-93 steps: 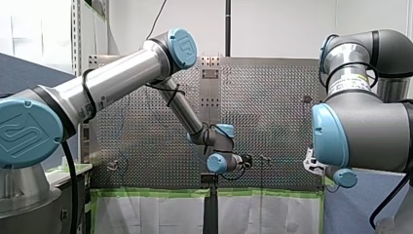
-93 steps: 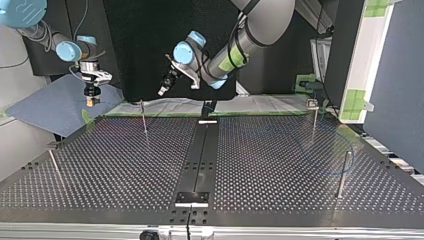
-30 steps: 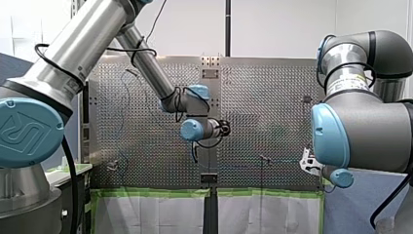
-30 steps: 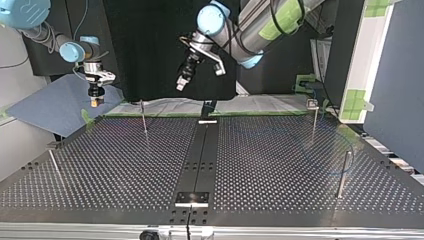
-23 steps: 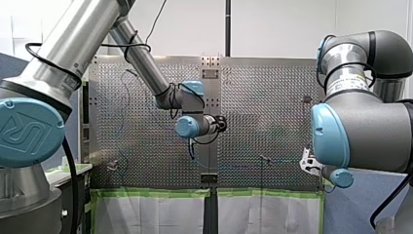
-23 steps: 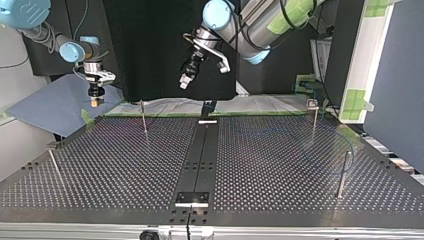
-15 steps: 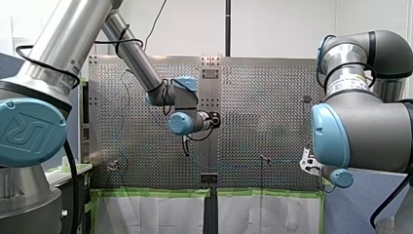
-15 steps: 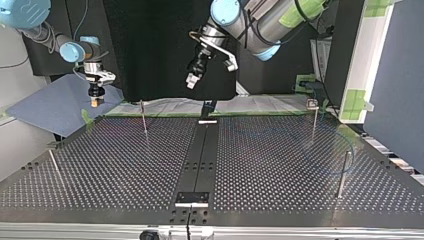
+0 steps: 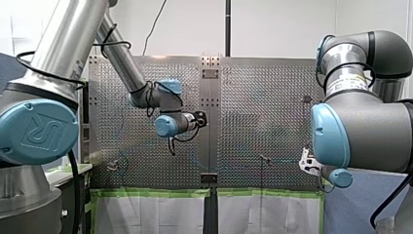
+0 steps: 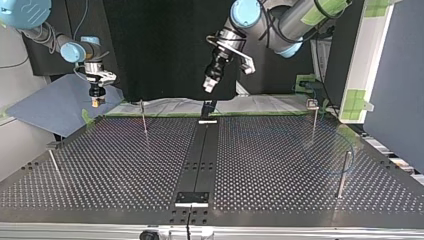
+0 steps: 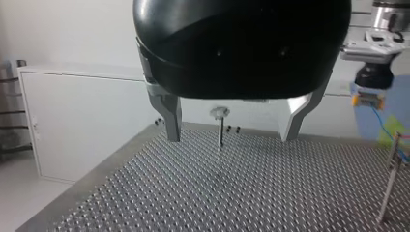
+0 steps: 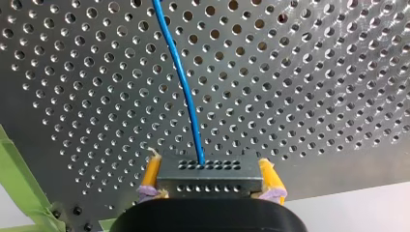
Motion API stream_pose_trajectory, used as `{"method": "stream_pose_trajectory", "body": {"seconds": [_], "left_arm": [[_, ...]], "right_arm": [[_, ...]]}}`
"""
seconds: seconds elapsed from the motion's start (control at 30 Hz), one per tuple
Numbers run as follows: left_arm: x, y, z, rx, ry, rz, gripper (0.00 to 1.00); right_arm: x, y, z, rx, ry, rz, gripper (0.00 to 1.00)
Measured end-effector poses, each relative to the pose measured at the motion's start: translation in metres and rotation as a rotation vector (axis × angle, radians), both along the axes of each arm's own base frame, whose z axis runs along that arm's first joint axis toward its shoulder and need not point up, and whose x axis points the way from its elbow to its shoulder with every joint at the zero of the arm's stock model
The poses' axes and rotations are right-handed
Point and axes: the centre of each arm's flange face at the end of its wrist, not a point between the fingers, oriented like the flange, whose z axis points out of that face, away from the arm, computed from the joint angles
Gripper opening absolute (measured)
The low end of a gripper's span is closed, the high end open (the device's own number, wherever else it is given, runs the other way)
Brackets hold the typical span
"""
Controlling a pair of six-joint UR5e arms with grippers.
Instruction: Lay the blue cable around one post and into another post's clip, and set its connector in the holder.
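Right jaws gripping boxy grey connector (image 12: 209, 176), hole-dotted face, squeezed between yellow pads (image 12: 152, 169). Thin blue cable (image 12: 186, 92) runs out of it across perforated metal surface (image 12: 314, 72). Left jaws spread wide, tapered metal fingers (image 11: 169, 113); slim round-capped post (image 11: 220, 130) upright on surface ahead, seen between them.

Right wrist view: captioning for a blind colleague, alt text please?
My right gripper, yellow-padded, is shut on a grey connector with rows of small holes. A blue cable runs ahead from it over the perforated table.
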Motion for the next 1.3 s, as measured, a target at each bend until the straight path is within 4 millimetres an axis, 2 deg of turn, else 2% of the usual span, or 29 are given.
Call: {"method": "stream_pose_trajectory", "body": {"seconds": [0.33, 0.5, 0.9, 1.03, 1.3], "left_arm": [[0.000, 0.048, -0.029, 0.048, 0.064, 0.081, 0.98], [-0.010, 0.060, -0.041, 0.063, 0.095, 0.091, 0.98], [-0.050, 0.081, -0.069, 0.102, 0.177, 0.085, 0.98], [-0.061, 0.086, -0.075, 0.111, 0.197, 0.083, 0.98], [-0.064, 0.088, -0.077, 0.114, 0.203, 0.082, 0.98]], "right_arm": [[-0.003, -0.002, 0.001, -0.010, 0.011, -0.003, 0.00], [-0.007, -0.005, 0.005, -0.016, 0.022, -0.005, 0.00], [-0.001, -0.012, 0.052, -0.030, 0.026, 0.000, 0.00], [0.007, -0.011, 0.072, -0.029, 0.031, 0.014, 0.00], [0.035, -0.001, 0.102, -0.017, 0.038, 0.035, 0.00]]}}
